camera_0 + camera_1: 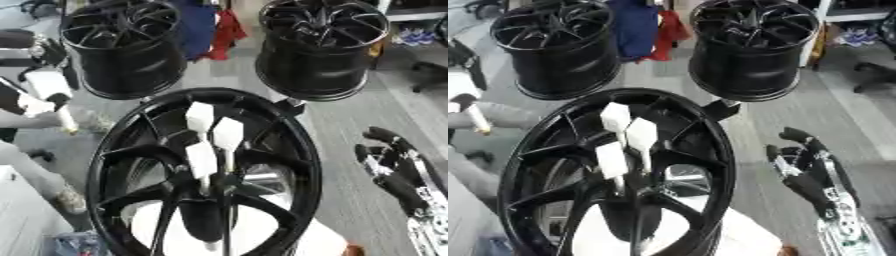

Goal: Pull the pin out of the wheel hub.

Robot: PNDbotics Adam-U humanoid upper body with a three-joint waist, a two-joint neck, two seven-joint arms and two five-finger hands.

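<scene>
Grey workshop floor [350, 125] with three black wheels, seen from above; no brand, label or writing can be read.

The near wheel [206, 175] fills the lower middle of the view, its spokes meeting at the hub [214, 182]. Three white-headed pins [214, 132] stand clustered just above the hub, upright and close together, their thin stems running down toward it. Two more black wheels stand behind, one at the far left [122, 47] and one at the far right [324, 47], with blue and red cloth [210, 27] between them. The right hand [802, 165] hangs at the right edge, well apart from the near wheel, fingers loosely bent and holding nothing, forearm running down to the lower right corner. The left hand [44, 105] shows at the left edge as white and black parts; whether its fingers are spread or curled cannot be told.
</scene>
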